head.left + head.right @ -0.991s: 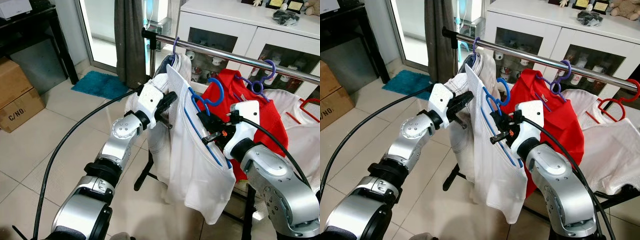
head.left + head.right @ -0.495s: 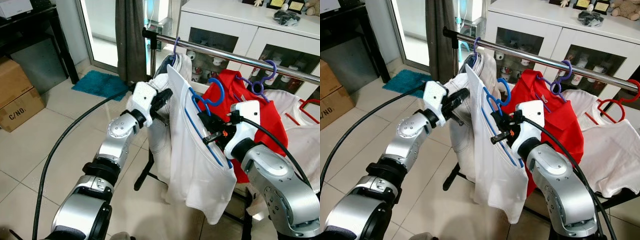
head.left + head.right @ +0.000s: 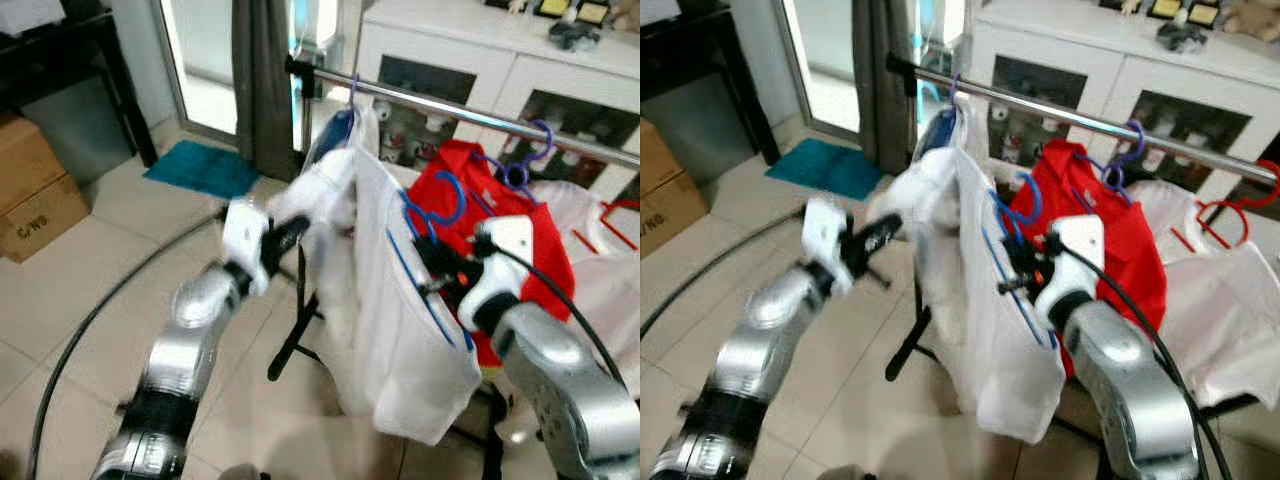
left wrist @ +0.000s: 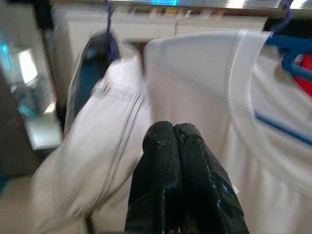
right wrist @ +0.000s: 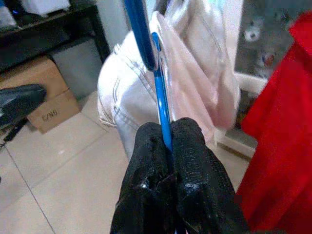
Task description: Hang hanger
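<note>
Blue hanger (image 3: 425, 262) carrying white shirt (image 3: 400, 330) — pinched in closed right claw (image 3: 437, 283) | hook below steel rail (image 3: 470, 112), up and forward of claw | left claw (image 4: 178, 146) closed, empty — beside shirt, lower.

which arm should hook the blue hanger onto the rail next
Right. The right gripper has its fingers shut on the blue hanger carrying the white shirt, just below the rail. The left gripper is shut on nothing, lower and off to the side.
</note>
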### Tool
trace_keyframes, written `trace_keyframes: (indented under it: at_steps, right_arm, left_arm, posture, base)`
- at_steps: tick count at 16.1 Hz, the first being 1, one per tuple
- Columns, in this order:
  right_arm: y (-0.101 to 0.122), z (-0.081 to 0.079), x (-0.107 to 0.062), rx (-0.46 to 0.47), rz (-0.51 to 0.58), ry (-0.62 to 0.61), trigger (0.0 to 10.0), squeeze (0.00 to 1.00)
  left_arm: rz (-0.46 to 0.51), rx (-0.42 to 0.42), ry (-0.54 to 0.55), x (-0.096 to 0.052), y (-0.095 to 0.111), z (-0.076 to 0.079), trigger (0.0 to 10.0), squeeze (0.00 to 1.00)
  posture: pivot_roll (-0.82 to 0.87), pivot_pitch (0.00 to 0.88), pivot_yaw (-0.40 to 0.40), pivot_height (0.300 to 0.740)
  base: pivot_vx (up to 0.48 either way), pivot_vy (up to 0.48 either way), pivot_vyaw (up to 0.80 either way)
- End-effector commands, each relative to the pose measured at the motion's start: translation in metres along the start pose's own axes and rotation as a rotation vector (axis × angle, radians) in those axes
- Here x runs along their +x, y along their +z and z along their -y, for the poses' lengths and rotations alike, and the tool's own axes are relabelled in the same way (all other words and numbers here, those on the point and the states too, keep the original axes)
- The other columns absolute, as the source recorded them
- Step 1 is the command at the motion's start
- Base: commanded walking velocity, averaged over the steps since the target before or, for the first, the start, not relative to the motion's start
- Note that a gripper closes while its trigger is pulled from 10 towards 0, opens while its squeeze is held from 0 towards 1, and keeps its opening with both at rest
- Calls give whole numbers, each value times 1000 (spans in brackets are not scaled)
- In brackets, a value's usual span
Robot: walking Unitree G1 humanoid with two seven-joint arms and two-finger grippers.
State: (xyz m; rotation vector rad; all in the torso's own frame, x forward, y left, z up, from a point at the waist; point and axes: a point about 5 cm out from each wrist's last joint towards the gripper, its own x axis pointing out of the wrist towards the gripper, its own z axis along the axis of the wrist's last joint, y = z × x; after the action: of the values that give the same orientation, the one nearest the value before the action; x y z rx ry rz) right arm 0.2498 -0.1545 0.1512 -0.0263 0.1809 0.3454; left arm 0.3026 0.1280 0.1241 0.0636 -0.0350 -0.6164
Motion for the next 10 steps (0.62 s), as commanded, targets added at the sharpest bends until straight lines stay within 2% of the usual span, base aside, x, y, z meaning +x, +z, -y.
trace_keyframes:
  at_steps: [1,4,10]
  right_arm:
    - [-2,6,-1,15,11,-42,0,0]
    - [-14,9,5,32,-15,-72,0,0]
    - [-20,12,10,36,-19,-101,0,0]
  left_arm:
    - [-2,35,39,-6,7,3,10000,0]
    - [-65,-25,165,-30,-1,6,10000,0]
    - [-139,4,180,-36,4,15,10000,0]
  posture:
    - [10,0,-63,740]
    - [33,0,-79,740]
    - [45,0,-70,740]
  base:
    - [0,0,0]
    - [0,0,0]
    - [0,0,0]
